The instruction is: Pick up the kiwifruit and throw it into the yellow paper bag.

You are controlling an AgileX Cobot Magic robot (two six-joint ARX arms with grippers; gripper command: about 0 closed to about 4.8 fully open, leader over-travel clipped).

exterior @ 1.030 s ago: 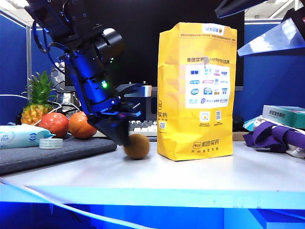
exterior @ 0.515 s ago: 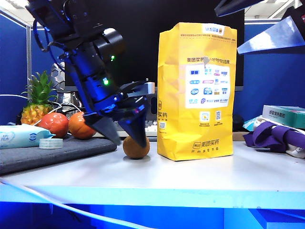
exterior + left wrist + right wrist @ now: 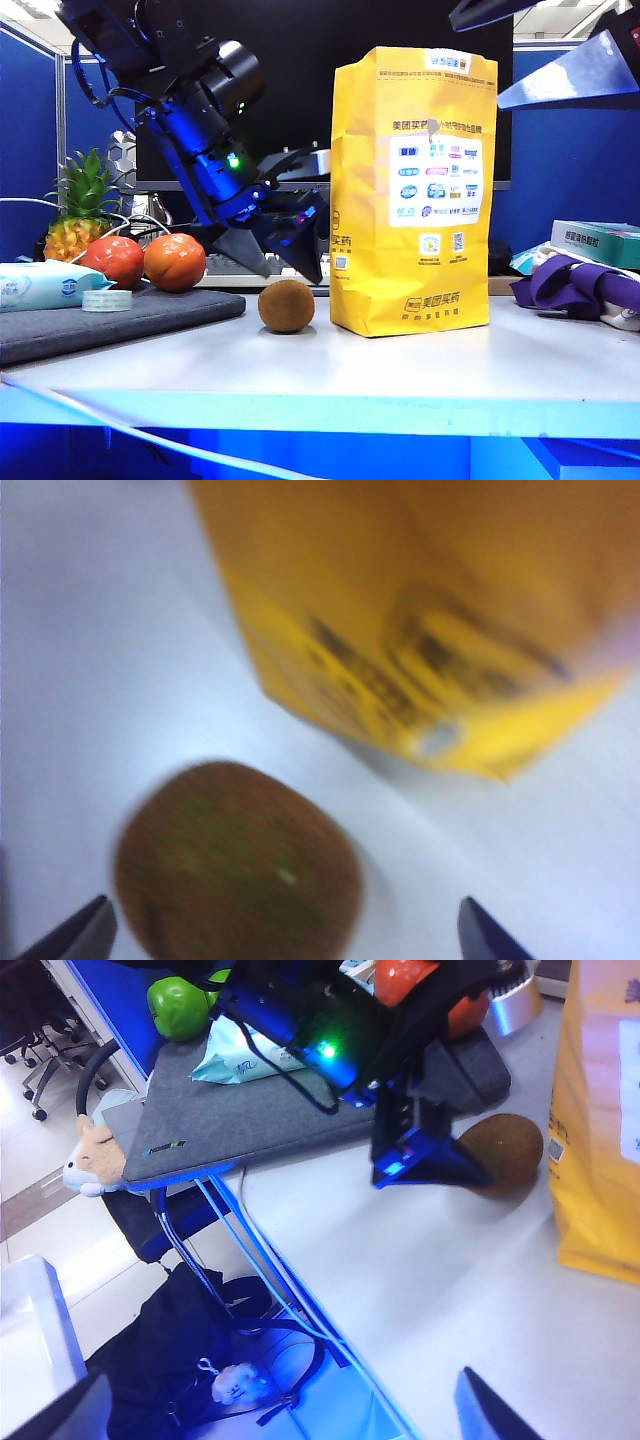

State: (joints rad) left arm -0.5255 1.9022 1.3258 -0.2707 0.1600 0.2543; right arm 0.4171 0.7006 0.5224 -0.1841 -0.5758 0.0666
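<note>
The kiwifruit [image 3: 286, 306], brown and fuzzy, lies on the white table just left of the tall yellow paper bag [image 3: 413, 190]. My left gripper [image 3: 288, 272] hovers open just above the fruit, its dark fingertips spread wider than it and not touching it. In the left wrist view the kiwifruit [image 3: 238, 865] sits between the spread tips of the left gripper [image 3: 285, 935], with the bag [image 3: 420, 620] beyond it. My right gripper [image 3: 520, 50] hangs high above the bag's right side, open and empty. The right wrist view shows the right gripper [image 3: 275, 1410] wide apart over the table edge.
Two tomatoes [image 3: 146, 261], a pineapple [image 3: 80, 215], a wipes pack [image 3: 45, 285] and a tape roll [image 3: 107, 300] sit on or by the grey mat [image 3: 110, 325] at left. A purple cloth [image 3: 580, 285] and a box [image 3: 600, 240] lie at right.
The left gripper went from shut beside the kiwifruit to open, then rose slightly above it. The kiwifruit stayed in about the same place and rests on the table. The right arm stayed still.
</note>
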